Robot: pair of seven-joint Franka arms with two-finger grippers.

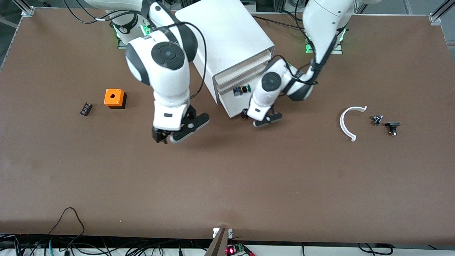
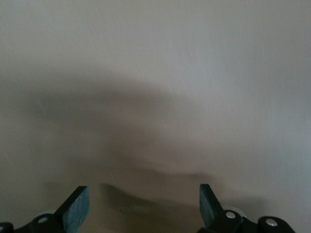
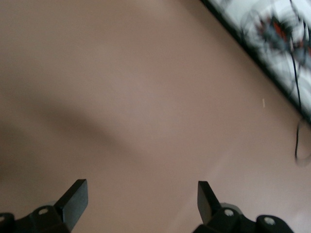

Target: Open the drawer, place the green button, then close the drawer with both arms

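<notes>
Black left gripper (image 1: 256, 119) – spread wide, empty, at drawer (image 1: 237, 103) front, right gripper (image 1: 167, 137) also wide and empty, but high over open table

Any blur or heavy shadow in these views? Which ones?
Front view: sharp, evenly lit, soft shadow on the table under the right claw. Left wrist view: the open left claw faces a plain brown surface crossed by a broad dark shadow, featureless. Right wrist view: brown tabletop smeared by blur, table edge and cables streaked.
</notes>
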